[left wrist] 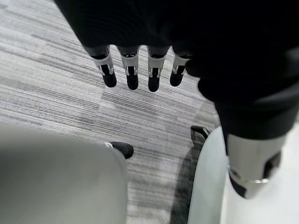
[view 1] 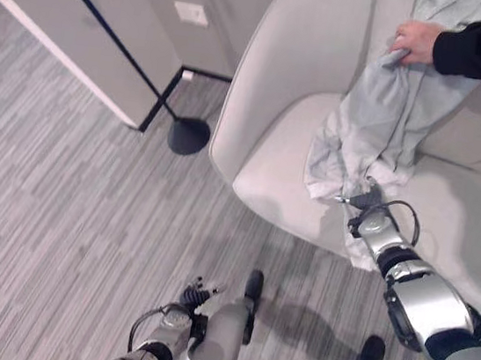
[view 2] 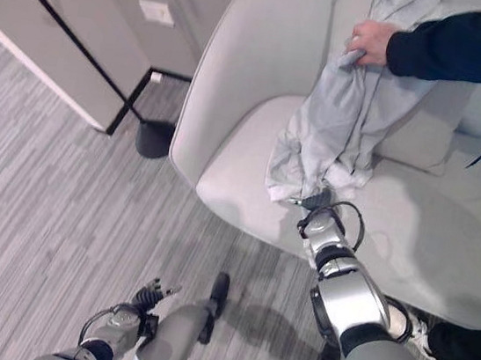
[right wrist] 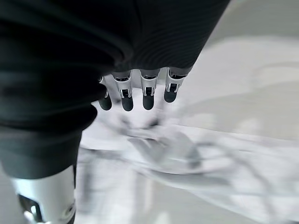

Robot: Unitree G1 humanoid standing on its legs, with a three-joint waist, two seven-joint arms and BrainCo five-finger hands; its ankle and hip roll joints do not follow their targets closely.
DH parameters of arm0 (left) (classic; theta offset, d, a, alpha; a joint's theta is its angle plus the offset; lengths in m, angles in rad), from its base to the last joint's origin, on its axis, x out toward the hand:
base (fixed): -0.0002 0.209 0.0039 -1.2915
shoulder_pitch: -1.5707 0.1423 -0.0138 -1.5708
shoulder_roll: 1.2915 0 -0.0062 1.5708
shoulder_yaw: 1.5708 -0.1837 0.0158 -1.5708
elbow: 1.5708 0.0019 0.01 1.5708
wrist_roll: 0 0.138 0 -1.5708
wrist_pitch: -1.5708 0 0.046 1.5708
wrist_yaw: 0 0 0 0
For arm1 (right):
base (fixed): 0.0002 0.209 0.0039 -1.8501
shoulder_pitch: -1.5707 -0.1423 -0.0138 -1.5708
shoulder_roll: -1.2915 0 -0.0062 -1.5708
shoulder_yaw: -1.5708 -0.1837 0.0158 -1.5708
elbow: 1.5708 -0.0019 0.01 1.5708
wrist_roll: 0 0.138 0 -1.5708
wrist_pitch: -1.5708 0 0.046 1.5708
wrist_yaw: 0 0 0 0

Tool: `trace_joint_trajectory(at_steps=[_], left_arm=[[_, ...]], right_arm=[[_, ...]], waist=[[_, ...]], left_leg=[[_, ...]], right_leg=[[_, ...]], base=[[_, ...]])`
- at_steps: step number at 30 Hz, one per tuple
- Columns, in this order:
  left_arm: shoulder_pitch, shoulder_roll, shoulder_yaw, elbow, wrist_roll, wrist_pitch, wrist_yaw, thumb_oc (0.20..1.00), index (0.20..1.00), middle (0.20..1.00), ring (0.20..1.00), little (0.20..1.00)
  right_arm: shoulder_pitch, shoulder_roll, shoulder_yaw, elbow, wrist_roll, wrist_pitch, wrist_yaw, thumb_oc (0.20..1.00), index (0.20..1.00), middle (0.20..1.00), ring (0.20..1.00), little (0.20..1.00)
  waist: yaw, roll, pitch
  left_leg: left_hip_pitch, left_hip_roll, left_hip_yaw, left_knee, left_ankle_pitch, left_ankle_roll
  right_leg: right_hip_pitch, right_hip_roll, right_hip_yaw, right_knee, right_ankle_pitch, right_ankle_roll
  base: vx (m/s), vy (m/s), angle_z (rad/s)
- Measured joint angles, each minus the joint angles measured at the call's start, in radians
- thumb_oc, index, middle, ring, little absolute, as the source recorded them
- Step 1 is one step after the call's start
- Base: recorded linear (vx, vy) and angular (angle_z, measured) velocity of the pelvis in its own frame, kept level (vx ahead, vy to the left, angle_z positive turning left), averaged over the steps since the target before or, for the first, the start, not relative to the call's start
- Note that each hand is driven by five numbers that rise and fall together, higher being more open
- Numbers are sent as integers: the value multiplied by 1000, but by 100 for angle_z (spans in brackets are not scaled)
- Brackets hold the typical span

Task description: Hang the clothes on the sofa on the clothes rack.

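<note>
A: So where is the garment [view 1: 381,119]?

B: One pale grey piece, draped down the sofa [view 1: 280,150] back and pooling on the seat near its front edge. A person's hand [view 1: 416,41] in a dark sleeve pinches its upper part against the backrest.

A: And the robot hands?

B: Right robot hand [view 1: 364,199] is at the bottom hem of the cloth by the seat's front edge. Its wrist view shows the fingers [right wrist: 148,99] straight and relaxed above the folds, so spread loose and holding nothing. Left robot hand [view 2: 150,295] hangs low over the floor [view 1: 59,209], fingers [left wrist: 131,77] straight too, idle.

A: How will the cloth handle?

B: I'd judge it light, soft and limp. It will sag and slide wherever it isn't pinched, and it may drag on the seat. Bunched folds near the hem give something to close on, but a hold nearer the collar or shoulder would suit hanging better.

A: Count?

B: One garment, one sofa, one person's hand, two robot hands. I can't make out a rack.
</note>
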Motion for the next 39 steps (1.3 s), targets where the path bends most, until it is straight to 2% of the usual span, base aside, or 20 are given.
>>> trace_joint_trajectory(at_steps=[4, 8, 19, 20, 21, 22, 23, 24, 26, 27, 29, 30, 31, 32, 33, 34, 36, 37, 38, 39], left_arm=[[-10, 24, 11, 7, -8, 1, 2, 1000, 1000, 1000, 1000, 1000], [-20, 27, -14, -30, -14, -6, 2, 1000, 1000, 1000, 1000, 1000], [-27, 28, 1, -7, -17, -7, 3, 1000, 1000, 1000, 1000, 1000], [-27, 19, -34, -21, -22, -1, 10, 1000, 1000, 1000, 1000, 1000], [-6, 52, -72, -79, -39, 11, 14, 1000, 1000, 1000, 1000, 1000], [31, 53, 13, -90, -43, 0, 10, 1000, 1000, 1000, 1000, 1000], [102, 106, 20, -31, -46, -1, 17, 1000, 1000, 1000, 1000, 1000], [124, 131, 11, 33, -43, 15, 15, 1000, 1000, 1000, 1000, 1000], [104, 141, -12, 53, -37, 12, 16, 1000, 1000, 1000, 1000, 1000], [91, 137, -26, 52, -36, 11, 15, 1000, 1000, 1000, 1000, 1000], [80, 136, -39, 63, -15, 22, 16, 1000, 1000, 1000, 1000, 1000], [92, 137, -41, 61, -6, 23, 18, 1000, 1000, 1000, 1000, 1000], [107, 137, -39, 61, -5, 23, 18, 1000, 1000, 1000, 1000, 1000], [106, 140, -40, 58, -3, 22, 19, 1000, 1000, 1000, 1000, 1000], [104, 138, -34, 42, 1, 25, 25, 1000, 1000, 1000, 1000, 1000], [95, 137, -14, 41, 6, 18, 25, 1000, 1000, 1000, 1000, 1000], [96, 135, -20, 33, 5, 19, 33, 1000, 1000, 1000, 1000, 1000], [92, 141, -24, 53, 3, 29, 37, 1000, 1000, 1000, 1000, 1000], [97, 132, -44, 101, 1, 32, 38, 1000, 1000, 1000, 1000, 1000], [109, 131, -46, 113, 1, 37, 37, 1000, 1000, 1000, 1000, 1000]], right_arm=[[-12, -31, 22, 82, 54, 7, 0, 1000, 1000, 1000, 1000, 1000], [-47, -108, 92, 154, 94, 1, -6, 1000, 1000, 1000, 1000, 1000], [-55, -117, 87, 130, 99, 1, -11, 1000, 1000, 1000, 1000, 1000], [14, -134, 21, -21, 108, 52, -3, 1000, 1000, 1000, 1000, 1000], [383, -150, -173, -762, 92, 65, 34, 1000, 1000, 1000, 1000, 1000], [587, -112, -152, -1064, 39, -7, 44, 1000, 1000, 1000, 1000, 1000], [620, -32, 28, -1059, -13, -59, 95, 1000, 1000, 1000, 1000, 1000], [621, 8, 86, -1003, -38, -61, 123, 1000, 1000, 1000, 1000, 1000], [632, 42, 65, -854, -76, -52, 168, 1000, 1000, 1000, 1000, 1000], [626, 40, 64, -791, -83, -47, 184, 1000, 1000, 1000, 1000, 1000], [617, 56, 67, -681, -85, -35, 215, 1000, 1000, 1000, 1000, 1000], [618, 69, 81, -641, -84, -31, 229, 1000, 1000, 1000, 1000, 1000], [620, 77, 93, -614, -84, -33, 240, 1000, 1000, 1000, 1000, 1000], [633, 85, 110, -599, -83, -33, 254, 1000, 1000, 1000, 1000, 1000], [644, 87, 85, -596, -81, -43, 256, 1000, 1000, 1000, 1000, 1000], [668, 95, 59, -584, -81, -42, 254, 1000, 1000, 1000, 1000, 1000], [687, 95, 81, -568, -81, -34, 263, 1000, 1000, 1000, 1000, 1000], [676, 83, 98, -578, -80, -43, 264, 1000, 1000, 1000, 1000, 1000], [660, 61, 126, -576, -80, -42, 266, 1000, 1000, 1000, 1000, 1000], [657, 58, 132, -574, -79, -42, 266, 1000, 1000, 1000, 1000, 1000]], waist=[[0, -3, 26], [-6, 15, 70], [-24, 21, 83], [-30, 11, 91], [2, 13, 144], [-3, -12, 132], [-49, -96, 28], [-54, -130, -42], [-42, -190, -142], [-39, -190, -166], [-27, -151, -180], [-24, -135, -188], [-22, -122, -187], [-15, -102, -186], [-24, -93, -193], [-39, -76, -193], [-27, -75, -209], [-51, -47, -205], [-65, -36, -214], [-62, -58, -220]], left_leg=[[-34, 4, -10, 24, 0, 0], [-84, 20, -23, 85, -9, -13], [-59, 28, -21, 93, -22, -22], [-34, 55, -7, 77, -35, -27], [82, 79, 41, 27, 6, -45], [126, 91, 35, 10, 5, -45], [142, 80, 49, -1, -7, -40], [142, 72, 68, -5, -33, -38], [129, 43, 63, 39, -96, -25], [117, 40, 60, 57, -103, -19], [131, 30, 43, 62, -120, 13], [161, 24, 54, 43, -118, 17], [183, 29, 82, 22, -116, 40], [217, 10, 103, -15, -114, 51], [218, 2, 78, -16, -104, 74], [224, -7, 32, -23, -86, 88], [253, -35, 12, -72, -49, 99], [270, -17, -50, -126, -4, 109], [265, -28, -89, -153, 42, 89], [262, -54, -102, -161, 58, 76]], right_leg=[[-3, 14, -5, -12, -87, -106], [-17, 32, -1, -19, -124, -38], [14, 39, -1, -19, -113, -3], [18, 46, -16, 7, -134, 5], [69, 56, -76, 125, -169, 25], [92, 63, -53, 137, -150, 46], [102, 68, -24, 106, -136, 40], [107, 73, -19, 73, -133, 35], [144, 56, -31, 36, -188, -78], [127, 55, -25, 49, -178, -112], [90, 55, -45, 93, -82, -194], [95, 53, -50, 70, 3, -208], [109, 39, -55, 48, 52, -214], [118, 12, -58, 57, 29, -143], [129, 34, -19, 121, -28, -58], [152, 87, 97, 249, -106, -16], [164, 142, 132, 310, -213, 42], [168, 291, 209, 354, -327, 26], [168, 412, 243, 272, -360, 30], [179, 431, 248, 185, -345, 30]], base=[[-66, -2, 3], [-32, -4, 2], [51, 6, 0], [275, 80, -6], [66, 129, -10], [138, 216, -29], [95, 179, -49], [77, 210, -45], [26, 180, 3], [6, 277, 7], [-30, 246, -35], [-27, 68, -61], [-68, 166, -61], [-103, 198, -19], [-103, 198, 52], [-104, 114, 83], [-107, 98, 73], [-173, 9, 113], [-171, 10, 129], [-133, -59, 100]])
